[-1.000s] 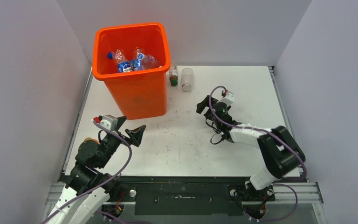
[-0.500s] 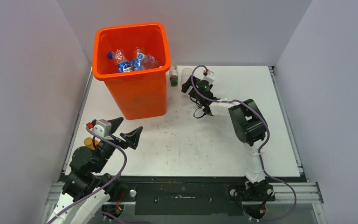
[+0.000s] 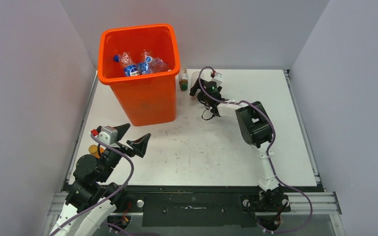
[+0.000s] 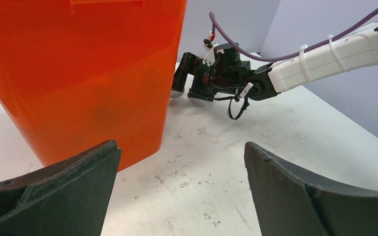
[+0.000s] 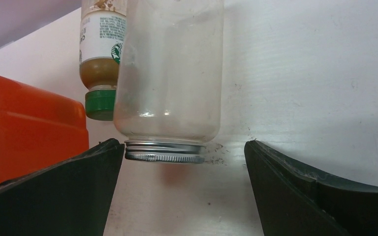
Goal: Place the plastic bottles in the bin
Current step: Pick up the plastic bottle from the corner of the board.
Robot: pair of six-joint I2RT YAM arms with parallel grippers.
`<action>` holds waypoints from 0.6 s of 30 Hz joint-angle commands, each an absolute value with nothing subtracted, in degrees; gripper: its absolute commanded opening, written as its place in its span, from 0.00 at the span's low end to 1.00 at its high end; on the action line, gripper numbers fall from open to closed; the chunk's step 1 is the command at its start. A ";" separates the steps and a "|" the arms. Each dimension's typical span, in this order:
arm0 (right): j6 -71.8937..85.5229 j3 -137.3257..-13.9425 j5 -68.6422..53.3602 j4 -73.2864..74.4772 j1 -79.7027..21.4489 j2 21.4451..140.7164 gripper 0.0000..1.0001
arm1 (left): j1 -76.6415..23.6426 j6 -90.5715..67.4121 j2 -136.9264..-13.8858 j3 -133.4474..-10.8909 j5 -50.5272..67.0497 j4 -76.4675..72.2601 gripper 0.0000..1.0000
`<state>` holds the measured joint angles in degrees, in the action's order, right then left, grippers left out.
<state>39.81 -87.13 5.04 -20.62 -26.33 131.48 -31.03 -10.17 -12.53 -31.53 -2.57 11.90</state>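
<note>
Clear bottle [image 5: 170, 73] lies on counter [image 3: 216, 147], cap toward right hand [image 5: 181, 147], just ahead of its spread fingers. Green-capped bottle [image 5: 101, 59] is left of it, bin [image 3: 138, 93] further left. Step: approach for grasp. Next: advance, close on lid end. Left hand [image 4: 181, 146] spread, empty.

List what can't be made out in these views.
Top view: the bin's walls hide how many bottles lie deeper.
Top view: the left arm covers most of a small orange thing; unidentifiable.
Top view: the right gripper hides the clear jar's lid.
Right wrist view: the upper edge cuts off the jar and the brown bottle.
</note>
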 commanded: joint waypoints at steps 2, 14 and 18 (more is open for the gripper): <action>39.74 -87.94 3.43 -22.19 -26.28 131.85 0.90 | -31.20 -9.67 -12.30 -31.73 -2.71 10.46 0.96; 40.61 -85.42 0.63 -24.91 -25.93 131.21 0.31 | -31.29 -9.54 -12.60 -31.73 -3.13 10.63 0.96; 40.58 -83.62 0.47 -25.57 -25.65 129.49 0.06 | -31.27 -9.49 -12.65 -31.73 -3.25 10.70 0.96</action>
<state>40.34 -85.52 1.45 -23.00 -26.22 131.90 -31.05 -10.02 -12.53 -31.53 -2.74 11.90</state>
